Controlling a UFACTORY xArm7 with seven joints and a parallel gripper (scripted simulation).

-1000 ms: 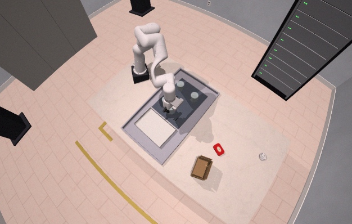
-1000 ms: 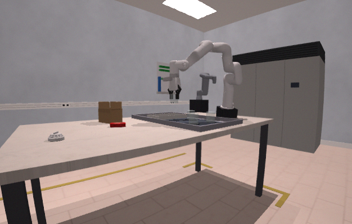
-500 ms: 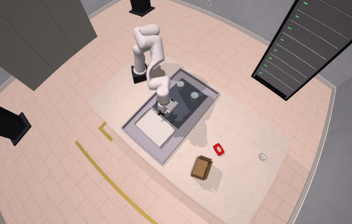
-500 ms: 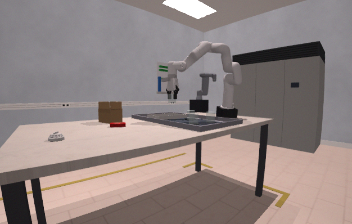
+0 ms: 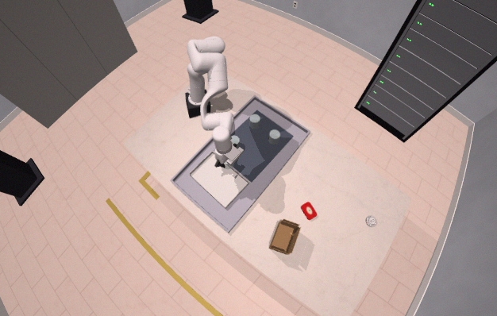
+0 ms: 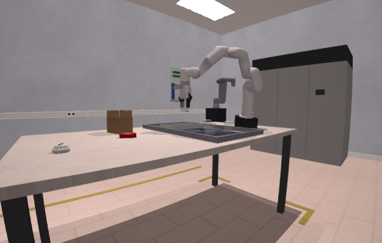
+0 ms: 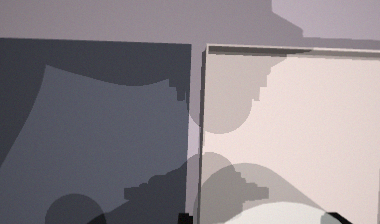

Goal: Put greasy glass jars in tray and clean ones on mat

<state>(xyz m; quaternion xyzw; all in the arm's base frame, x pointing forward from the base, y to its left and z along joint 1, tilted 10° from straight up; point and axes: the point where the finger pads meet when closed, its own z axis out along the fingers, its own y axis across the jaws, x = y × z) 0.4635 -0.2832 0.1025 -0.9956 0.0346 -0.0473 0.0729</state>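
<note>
White arm's gripper point(image 6: 185, 102) has its fingers clamped on a clear glass jar point(image 7: 272, 214), held high above the pale square tray's point(image 5: 206, 190) edge nearest the dark drying mat point(image 5: 263, 148)

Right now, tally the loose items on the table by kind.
Glass jars: 4; three on the mat, one in the gripper
Cardboard box: 1
Red flat item: 1
Small grey disc: 1
Total: 7
</note>
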